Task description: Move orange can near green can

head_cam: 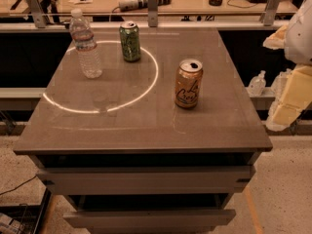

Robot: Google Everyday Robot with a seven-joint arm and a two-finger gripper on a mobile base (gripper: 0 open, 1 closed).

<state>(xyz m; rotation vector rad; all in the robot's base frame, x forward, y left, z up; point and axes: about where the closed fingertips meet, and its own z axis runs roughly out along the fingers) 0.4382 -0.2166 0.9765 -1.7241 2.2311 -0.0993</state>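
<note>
The orange can (188,83) stands upright on the right middle of the grey tabletop (146,126), its tab opening showing. The green can (130,41) stands upright at the back centre, well apart from the orange can, on the far rim of a bright light ring. My gripper (273,79) hangs at the right edge of the view, off the table's right side and level with the orange can. Its cream fingers (292,96) stand apart and hold nothing.
A clear plastic water bottle (86,44) stands at the back left, next to the green can. Below the tabletop are two drawer fronts (146,179). Behind the table runs a railing and a desk with clutter. A small bottle (257,83) sits beyond the right edge.
</note>
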